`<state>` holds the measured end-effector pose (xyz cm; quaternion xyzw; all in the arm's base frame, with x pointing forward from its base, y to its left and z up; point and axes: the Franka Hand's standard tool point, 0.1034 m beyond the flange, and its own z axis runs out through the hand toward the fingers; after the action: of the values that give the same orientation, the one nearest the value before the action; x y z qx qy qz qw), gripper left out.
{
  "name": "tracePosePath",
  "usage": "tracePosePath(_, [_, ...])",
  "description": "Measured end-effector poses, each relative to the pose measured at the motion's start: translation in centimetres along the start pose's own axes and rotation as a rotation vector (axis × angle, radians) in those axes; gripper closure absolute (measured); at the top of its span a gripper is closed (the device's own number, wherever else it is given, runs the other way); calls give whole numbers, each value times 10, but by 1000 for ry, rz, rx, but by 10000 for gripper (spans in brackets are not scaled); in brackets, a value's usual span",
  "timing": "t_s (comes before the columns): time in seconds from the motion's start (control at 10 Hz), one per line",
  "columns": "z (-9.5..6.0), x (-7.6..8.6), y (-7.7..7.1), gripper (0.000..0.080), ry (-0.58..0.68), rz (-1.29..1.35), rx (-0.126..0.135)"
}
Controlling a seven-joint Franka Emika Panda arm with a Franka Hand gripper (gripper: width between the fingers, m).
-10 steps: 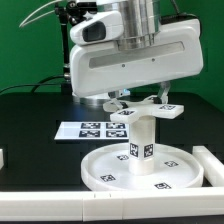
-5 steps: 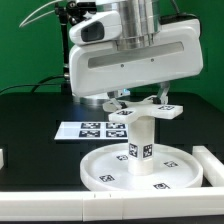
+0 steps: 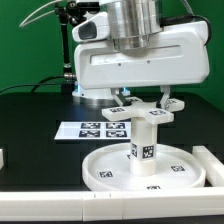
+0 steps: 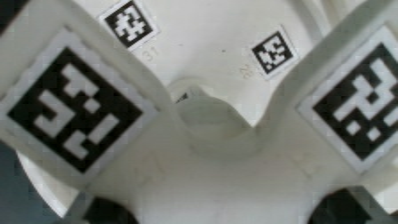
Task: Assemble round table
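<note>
The large rimmed round disc [image 3: 100,172] lies flat on the black table. The short thick cylinder post [image 3: 146,146] stands upright near its middle. The cross-shaped foot [image 3: 152,114] lies level on top of the post. My gripper [image 3: 143,101] reaches down from above and is shut on the foot's middle. In the wrist view the foot [image 4: 196,110] fills the picture with two tagged arms spreading out. The disc [image 4: 196,40] shows beyond it. My gripper [image 4: 217,208] has dark fingertips at either side of the foot.
The marker board [image 3: 95,128] lies behind the disc toward the exterior view's left. A white border rail [image 3: 212,162] runs along the exterior view's right, and a rail end [image 3: 3,157] shows at the left edge. The arm's big white body hangs above the parts.
My gripper and the cross-shaped foot have turned a little. The post under them has turned with them.
</note>
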<state>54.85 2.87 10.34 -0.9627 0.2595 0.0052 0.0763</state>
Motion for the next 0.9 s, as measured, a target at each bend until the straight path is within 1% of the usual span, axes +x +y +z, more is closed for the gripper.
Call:
tracePosePath(0.1, [0,0,1,351,12,45,4])
tracePosePath(0.2, [0,1,1,351,16,162,21])
tracePosePath(0.4, [0,0,0,351,29,339,36])
tracePosePath(0.9, [1,2,0,351,15,765,87])
